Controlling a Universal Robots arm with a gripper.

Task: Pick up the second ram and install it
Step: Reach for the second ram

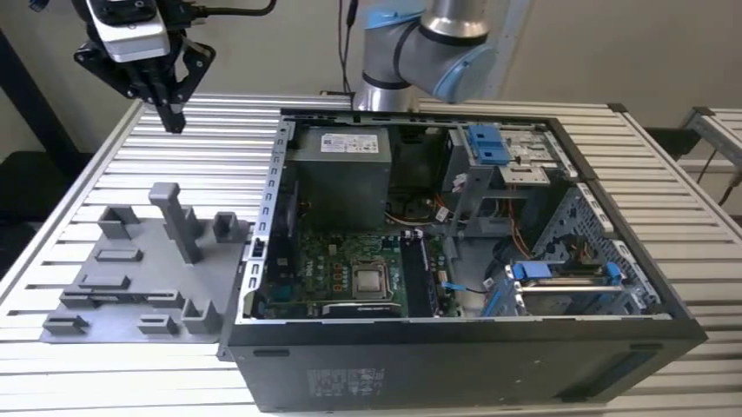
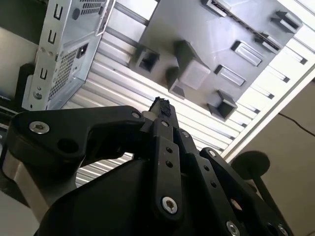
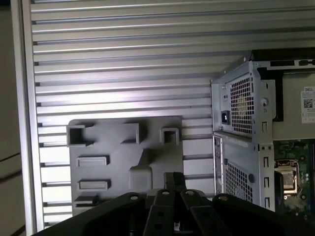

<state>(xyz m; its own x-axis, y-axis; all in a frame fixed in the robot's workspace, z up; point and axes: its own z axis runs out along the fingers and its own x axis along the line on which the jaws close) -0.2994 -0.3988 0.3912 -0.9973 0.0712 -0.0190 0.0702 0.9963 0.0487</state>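
second ram: I cannot tell where it lies; the jaws pinch nothing, and the thin dark strips standing just beside the processor [image 1: 371,280] are too small to name
handling: judged light, stiff, thin and fragile; probably best taken by its long bare edges, clear of chips and contacts, and kept straight, since twisting could crack it
gripper [image 1: 173,115]: hangs high above the slatted table [image 1: 69,208], jaws pressed together tip to tip
grey tray [image 1: 156,269]: below the jaws and a little ahead of them, well apart in height; its upright posts rise toward the tips
computer case [image 1: 464,365]: off to one side of the jaws, well apart, lying open with the motherboard [image 1: 336,261] facing up
power supply [image 1: 336,174]: inside the case, the part of it nearest the jaws
in the way: as I judge it, the case wall [image 1: 276,200] on the jaws' side, the cables [image 1: 418,213] and the drive cage [image 1: 493,148] crowd any descent to the board
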